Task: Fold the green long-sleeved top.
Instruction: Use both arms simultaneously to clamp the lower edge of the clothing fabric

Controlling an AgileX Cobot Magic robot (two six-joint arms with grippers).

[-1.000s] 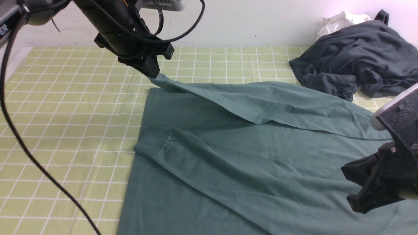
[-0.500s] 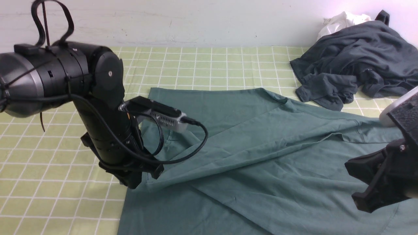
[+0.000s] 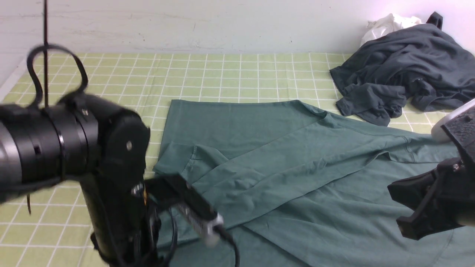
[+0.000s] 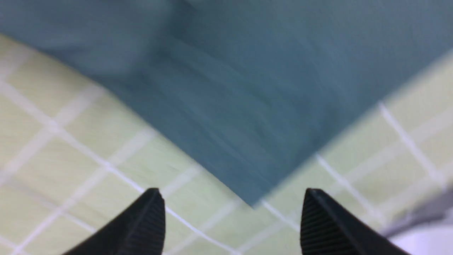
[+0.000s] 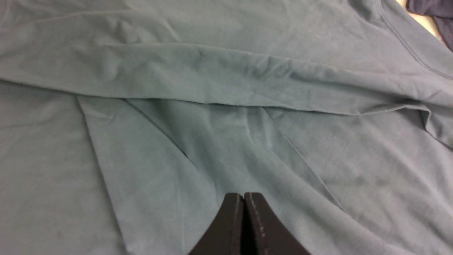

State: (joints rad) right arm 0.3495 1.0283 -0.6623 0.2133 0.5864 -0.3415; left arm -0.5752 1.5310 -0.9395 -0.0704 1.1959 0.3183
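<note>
The green long-sleeved top (image 3: 334, 207) lay flat from the worktop's (image 3: 111, 92) middle to its near right edge. I had just dragged its far sleeve (image 3: 282, 174) across the body and released it, so I judged both sleeves folded in. My left gripper (image 4: 231, 193) stood spread and empty above a fabric corner. My right gripper (image 5: 244, 194) was pressed together, holding nothing. I saw no containers.

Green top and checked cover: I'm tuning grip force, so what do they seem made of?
The green top looks like soft, matte knit jersey, probably cotton: it drapes in gentle folds with stitched seams and no sheen. The checked cover looks like thin matte cloth lying flat; woven or coated, I cannot tell.
</note>
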